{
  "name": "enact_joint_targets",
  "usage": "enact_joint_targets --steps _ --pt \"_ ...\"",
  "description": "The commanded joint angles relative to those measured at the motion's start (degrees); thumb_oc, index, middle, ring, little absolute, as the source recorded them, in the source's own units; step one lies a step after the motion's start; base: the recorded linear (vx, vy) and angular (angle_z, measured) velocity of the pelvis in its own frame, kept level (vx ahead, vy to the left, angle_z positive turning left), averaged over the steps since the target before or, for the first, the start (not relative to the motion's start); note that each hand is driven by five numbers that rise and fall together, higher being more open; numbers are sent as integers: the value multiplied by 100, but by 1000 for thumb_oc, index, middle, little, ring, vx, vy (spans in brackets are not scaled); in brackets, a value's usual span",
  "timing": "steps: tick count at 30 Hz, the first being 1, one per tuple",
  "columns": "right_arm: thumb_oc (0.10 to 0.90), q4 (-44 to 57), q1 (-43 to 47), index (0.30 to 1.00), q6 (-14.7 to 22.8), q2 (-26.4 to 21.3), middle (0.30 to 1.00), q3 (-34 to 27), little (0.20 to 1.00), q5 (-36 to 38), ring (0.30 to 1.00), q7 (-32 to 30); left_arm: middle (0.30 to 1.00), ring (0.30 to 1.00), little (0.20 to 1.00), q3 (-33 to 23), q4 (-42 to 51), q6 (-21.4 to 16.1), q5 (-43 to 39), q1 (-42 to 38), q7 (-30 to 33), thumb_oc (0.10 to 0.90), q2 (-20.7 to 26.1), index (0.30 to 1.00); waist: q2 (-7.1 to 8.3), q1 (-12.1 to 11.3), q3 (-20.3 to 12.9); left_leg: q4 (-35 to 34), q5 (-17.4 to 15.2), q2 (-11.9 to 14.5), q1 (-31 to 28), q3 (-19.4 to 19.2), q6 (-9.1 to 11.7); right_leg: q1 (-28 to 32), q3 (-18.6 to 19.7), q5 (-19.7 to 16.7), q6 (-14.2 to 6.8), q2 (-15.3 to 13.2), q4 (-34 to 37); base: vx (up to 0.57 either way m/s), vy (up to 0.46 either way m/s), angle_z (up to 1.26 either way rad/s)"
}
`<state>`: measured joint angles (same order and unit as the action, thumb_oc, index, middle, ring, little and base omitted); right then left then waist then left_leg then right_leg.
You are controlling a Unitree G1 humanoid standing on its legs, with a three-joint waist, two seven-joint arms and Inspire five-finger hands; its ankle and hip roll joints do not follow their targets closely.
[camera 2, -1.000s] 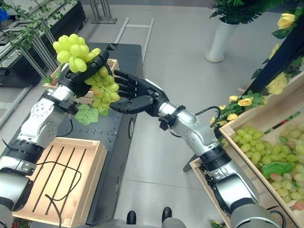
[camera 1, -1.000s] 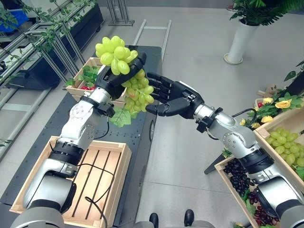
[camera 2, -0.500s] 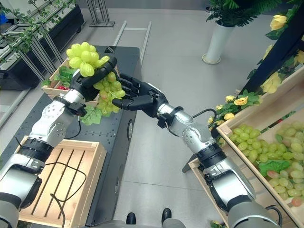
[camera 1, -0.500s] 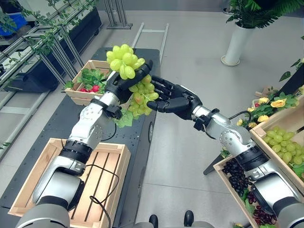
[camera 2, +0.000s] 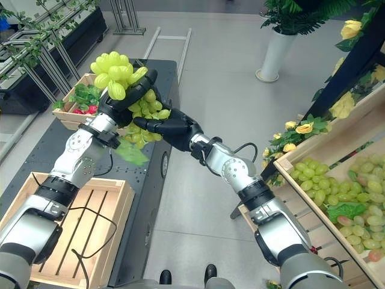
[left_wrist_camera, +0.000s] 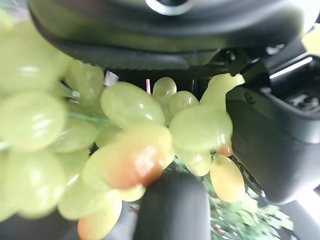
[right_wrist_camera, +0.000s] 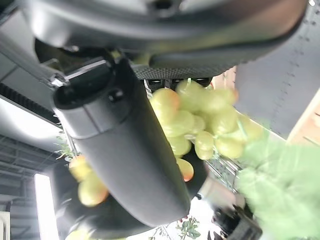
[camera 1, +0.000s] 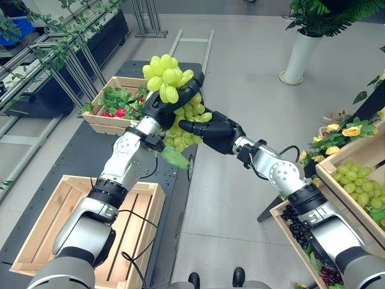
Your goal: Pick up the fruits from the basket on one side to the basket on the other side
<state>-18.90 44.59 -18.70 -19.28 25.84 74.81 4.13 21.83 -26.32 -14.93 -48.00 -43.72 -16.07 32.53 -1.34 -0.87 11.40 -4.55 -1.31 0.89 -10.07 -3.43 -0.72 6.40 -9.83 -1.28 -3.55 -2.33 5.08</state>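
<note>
A bunch of green grapes [camera 1: 167, 77] with a green leaf [camera 1: 174, 158] hangs in the air above the black cart [camera 1: 78, 153]. My left hand [camera 1: 161, 107] is shut round its middle, the top cluster bulging above the fingers. My right hand [camera 1: 215, 132] has come in from the right and its open fingers reach the lower cluster [camera 1: 191, 115], thumb pointing left. In the left wrist view the grapes [left_wrist_camera: 125, 145] press against the palm. The right wrist view shows the right thumb [right_wrist_camera: 125, 145] lying over the grapes [right_wrist_camera: 200, 120].
An empty wooden crate [camera 1: 151, 201] sits at the lower left on the cart. A crate of strawberries and leaves [camera 1: 103, 124] stands behind it. At the right are crates of green grapes [camera 1: 361, 180] and dark grapes [camera 1: 299, 227]. A white planter [camera 1: 299, 51] stands far back.
The left hand has carried the grape bunch to the right. The right hand, still open, has turned a little at the bunch's lower part.
</note>
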Motion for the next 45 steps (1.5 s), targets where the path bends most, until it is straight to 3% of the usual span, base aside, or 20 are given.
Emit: enact_joint_targets --steps 1,8,19,20,21,22,33,35,36,39,45 --pt "800 -308 697 900 37 885 900 127 900 371 900 -5 300 300 300 315 157 -1142 149 -1104 -81 400 -305 300 75 17 -1128 -45 -119 -304 360 43 -1 -39 97 61 167 97 -8 0 0 0" --pt "800 -517 549 900 2 760 900 283 900 -156 900 -501 300 300 300 534 706 -1548 1024 -1130 166 400 3 300 116 -3 -1096 -45 -120 -284 370 23 -4 -51 118 55 182 111 -8 0 0 0" --pt "800 -310 726 900 1253 960 900 169 900 -810 900 -745 300 300 300 692 820 -1221 1165 -998 66 400 39 300 102 -62 -1054 -45 -107 -293 356 53 -15 -25 135 46 198 125 -8 0 0 0" --pt "662 -245 749 693 1388 934 693 138 693 -889 693 -804 300 300 300 683 729 -1232 1162 -954 95 400 29 300 102 -60 -1058 -45 -103 -296 352 55 -18 -23 138 44 198 122 -8 0 0 0" --pt "662 -238 771 693 1480 918 693 67 693 -871 693 -829 300 300 300 640 640 -1230 1117 -896 130 400 40 300 99 -66 -1060 -45 -100 -303 349 66 -23 -19 146 43 201 124 -8 0 0 0" --pt "400 -189 749 300 1494 916 300 42 300 -900 300 -862 300 300 300 619 591 -1237 1092 -864 146 400 39 300 98 -63 -1066 -45 -105 -305 349 68 -27 -24 155 44 200 126 -8 0 0 0" --pt "400 -212 656 300 1640 867 300 -101 300 -1162 300 -1031 300 300 300 462 -96 -1276 1212 -644 401 400 -93 300 79 -27 -1033 -45 -114 -308 345 33 -33 -34 199 39 201 121 -8 0 0 0" --pt "400 -282 639 300 1608 884 300 -133 300 -1165 300 -1064 521 521 521 421 -286 -1257 1184 -605 300 547 -101 521 77 -14 -1022 -45 -126 -309 335 30 -34 -30 223 39 202 122 -8 -2 -4 -2" --pt "400 -306 615 300 1595 891 300 -137 300 -1145 300 -1067 900 900 900 400 -341 -1195 1147 -570 243 800 -101 900 77 -9 -1017 -45 -130 -310 322 28 -36 -21 234 38 203 124 -8 4 -4 -3" --pt "400 -322 554 300 1567 891 300 -126 300 -1119 300 -1060 900 900 900 381 -381 -1143 1180 -498 320 800 -102 900 83 2 -1012 -45 -131 -309 311 19 -37 -14 253 30 199 126 -8 2 -1 -1" --pt "400 -645 341 300 1585 767 300 -175 300 -1069 300 -998 900 900 900 234 -622 -1443 1294 -355 678 800 -77 900 101 5 -975 -45 -122 -301 325 -28 -29 -39 263 15 197 127 -8 0 0 0"
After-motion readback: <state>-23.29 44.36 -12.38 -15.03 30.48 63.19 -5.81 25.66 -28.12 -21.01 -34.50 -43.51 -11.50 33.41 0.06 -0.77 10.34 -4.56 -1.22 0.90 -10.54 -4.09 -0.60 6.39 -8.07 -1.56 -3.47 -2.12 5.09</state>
